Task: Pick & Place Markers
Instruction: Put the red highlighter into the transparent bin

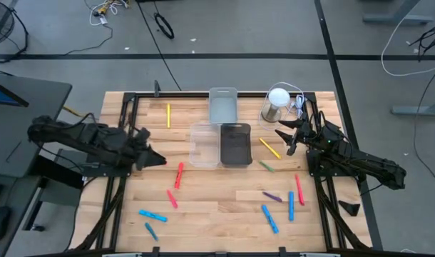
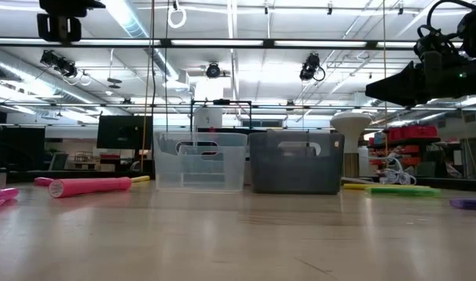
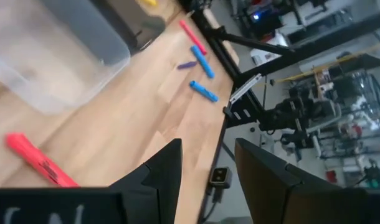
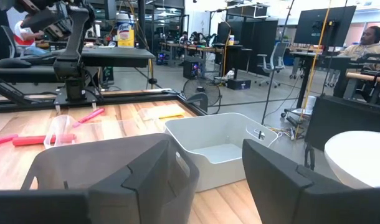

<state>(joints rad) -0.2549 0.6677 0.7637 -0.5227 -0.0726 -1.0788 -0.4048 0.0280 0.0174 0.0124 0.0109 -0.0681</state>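
— Where are the markers (image 1: 179, 175)?
— Scattered flat on the counter (image 1: 217, 214), mostly in front of the clear bin (image 1: 204, 144) and dark bin (image 1: 235, 144); one yellow lies apart near the back.
— And the claws?
— Left claw (image 1: 159, 160) hovers beside the clear bin, parted, empty. Right claw (image 1: 284, 140) hangs by the dark bin, half open, holding nothing.

Markers (image 1: 178, 175) scattered flat on desk (image 1: 217, 214), none in bins. Far left: lone yellow marker (image 1: 168, 114). Left of centre: two red, two blue nearer. Right: second yellow (image 1: 270, 148), green, purple, red, two blue (image 1: 269, 218), all lying apart.
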